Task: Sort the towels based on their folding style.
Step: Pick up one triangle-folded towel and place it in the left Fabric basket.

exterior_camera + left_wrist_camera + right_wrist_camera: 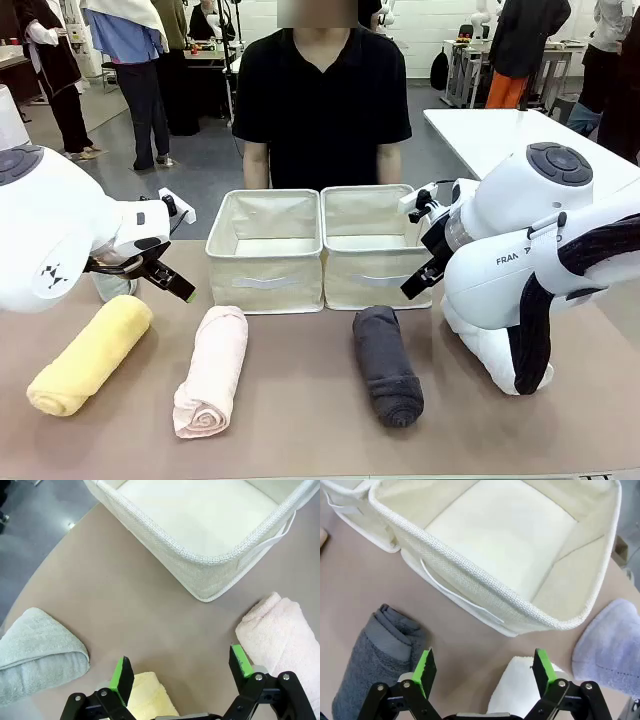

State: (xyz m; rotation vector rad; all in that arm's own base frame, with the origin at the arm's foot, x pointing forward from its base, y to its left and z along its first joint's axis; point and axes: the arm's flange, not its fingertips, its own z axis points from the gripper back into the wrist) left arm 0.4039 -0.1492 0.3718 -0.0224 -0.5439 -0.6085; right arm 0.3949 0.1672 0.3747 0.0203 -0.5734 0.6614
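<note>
Hovering spread wide, empty: your left gripper [181,667] over yellow towel [90,355] far end, right gripper [484,665] over white towel [517,690]. You see pink towel [212,370], dark grey towel [387,365] near side of bins [265,285]; mint towel [37,652] left of yellow, periwinkle towel [610,640] right of white.

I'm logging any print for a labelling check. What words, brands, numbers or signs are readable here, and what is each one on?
"FRAN": black letters on the white shell of the right arm in the front view; the rest of the word is covered.
Left arm: a small black emblem, no letters.
Towels and bins: no print visible.
Background: nothing legible.
</note>
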